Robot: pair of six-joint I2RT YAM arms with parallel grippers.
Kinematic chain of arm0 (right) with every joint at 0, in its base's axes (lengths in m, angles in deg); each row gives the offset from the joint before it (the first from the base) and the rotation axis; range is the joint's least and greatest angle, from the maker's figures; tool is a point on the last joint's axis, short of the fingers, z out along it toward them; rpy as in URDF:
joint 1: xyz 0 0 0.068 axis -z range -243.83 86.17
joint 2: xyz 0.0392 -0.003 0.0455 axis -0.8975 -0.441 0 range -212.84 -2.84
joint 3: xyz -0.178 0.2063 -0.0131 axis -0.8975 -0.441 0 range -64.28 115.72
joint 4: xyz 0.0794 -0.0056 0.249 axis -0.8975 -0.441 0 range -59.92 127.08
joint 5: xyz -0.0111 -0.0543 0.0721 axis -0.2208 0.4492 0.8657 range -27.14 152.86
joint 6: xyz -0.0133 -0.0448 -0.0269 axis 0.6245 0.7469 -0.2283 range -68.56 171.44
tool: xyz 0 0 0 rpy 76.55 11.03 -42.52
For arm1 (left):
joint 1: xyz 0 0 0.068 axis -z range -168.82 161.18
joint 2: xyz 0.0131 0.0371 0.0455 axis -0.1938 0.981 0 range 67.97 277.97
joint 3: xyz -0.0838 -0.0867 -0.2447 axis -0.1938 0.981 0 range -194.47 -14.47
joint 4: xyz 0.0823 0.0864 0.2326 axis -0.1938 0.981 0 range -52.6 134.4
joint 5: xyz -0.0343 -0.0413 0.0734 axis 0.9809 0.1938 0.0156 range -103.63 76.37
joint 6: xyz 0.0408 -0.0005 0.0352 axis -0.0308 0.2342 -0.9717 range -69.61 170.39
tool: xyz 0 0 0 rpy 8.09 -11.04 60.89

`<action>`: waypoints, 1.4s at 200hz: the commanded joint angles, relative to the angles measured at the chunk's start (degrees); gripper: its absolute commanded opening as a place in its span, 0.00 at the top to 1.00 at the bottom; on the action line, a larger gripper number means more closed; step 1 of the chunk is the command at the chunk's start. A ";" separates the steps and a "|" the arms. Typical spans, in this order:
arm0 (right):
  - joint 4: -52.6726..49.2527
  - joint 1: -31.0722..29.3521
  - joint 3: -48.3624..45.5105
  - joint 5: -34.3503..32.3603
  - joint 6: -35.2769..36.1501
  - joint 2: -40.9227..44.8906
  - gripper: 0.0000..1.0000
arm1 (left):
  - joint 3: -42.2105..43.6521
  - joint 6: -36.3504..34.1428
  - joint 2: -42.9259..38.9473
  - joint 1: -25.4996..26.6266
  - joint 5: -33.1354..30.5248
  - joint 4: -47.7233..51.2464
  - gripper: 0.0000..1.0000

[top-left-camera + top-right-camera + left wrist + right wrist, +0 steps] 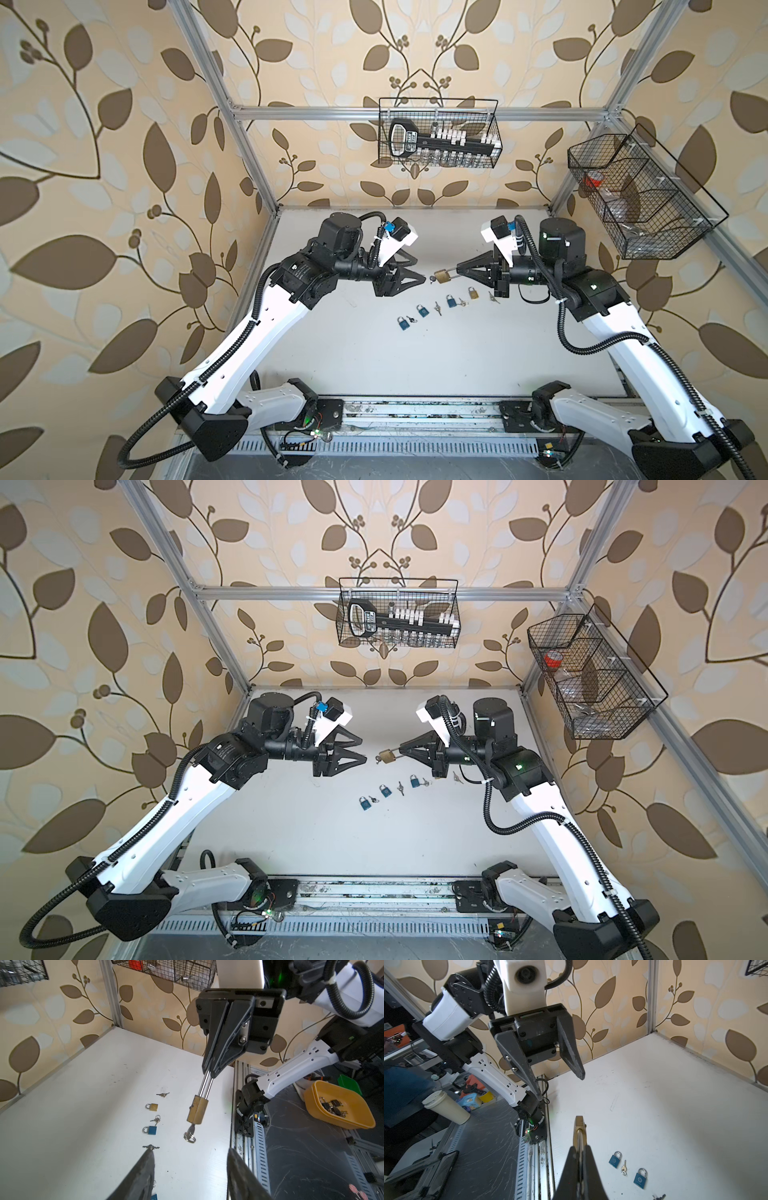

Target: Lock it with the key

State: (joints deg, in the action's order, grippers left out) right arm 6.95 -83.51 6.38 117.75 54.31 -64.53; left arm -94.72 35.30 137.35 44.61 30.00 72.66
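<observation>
Above the white bench [415,365], two robot arms face each other tip to tip. The left pincer [420,270] hangs spread, its jaws well apart and empty, as both wrist views confirm. The right pincer [459,269] is pressed together on the long steel shackle [204,1086] of a brass padlock [442,276], holding it in the air clear of the bench. The padlock's long axis runs along the line between the two pincers, shackle toward the right arm and keyhole end toward the left. Below, a row of small blue and brass padlocks [423,310] lies on the bench with loose keys between them, untouched. Smallest of all, the key [190,1133] sits in the held padlock's keyhole, its ring dangling, pointing straight at the gap between the left jaws and near them but not touching. The left arm is plainly the nearer to it, so any turn of the key would likely fall to that side. Whether the shackle is fully seated cannot be told.
</observation>
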 commanded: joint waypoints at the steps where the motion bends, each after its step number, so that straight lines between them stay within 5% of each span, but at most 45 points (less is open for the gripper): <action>1: -0.51 0.22 2.38 6.04 1.75 0.14 1.00 | -1.98 -4.14 0.29 0.35 6.16 2.87 0.44; 42: 3.18 0.19 0.92 7.21 -0.08 1.70 1.00 | -1.22 -3.92 1.45 0.32 8.98 2.60 0.50; 66: 3.93 0.23 0.41 8.02 -0.85 1.87 1.00 | -1.46 -3.28 1.71 0.32 7.96 2.08 0.63; 157: 4.38 0.25 -0.18 9.57 -1.55 1.40 1.00 | -3.44 -3.36 3.63 0.42 14.17 2.40 0.64; 241: 4.89 0.25 -0.02 9.76 -1.64 0.95 1.00 | -5.05 -3.54 5.10 1.02 15.95 3.57 0.87; 280: 5.69 0.22 -0.61 9.45 -1.64 1.29 1.00 | -5.29 -3.64 5.83 1.14 16.48 4.22 0.87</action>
State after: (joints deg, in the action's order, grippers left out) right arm 10.93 -83.51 6.44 125.69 52.74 -63.59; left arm -97.62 32.50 142.90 45.02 44.43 76.42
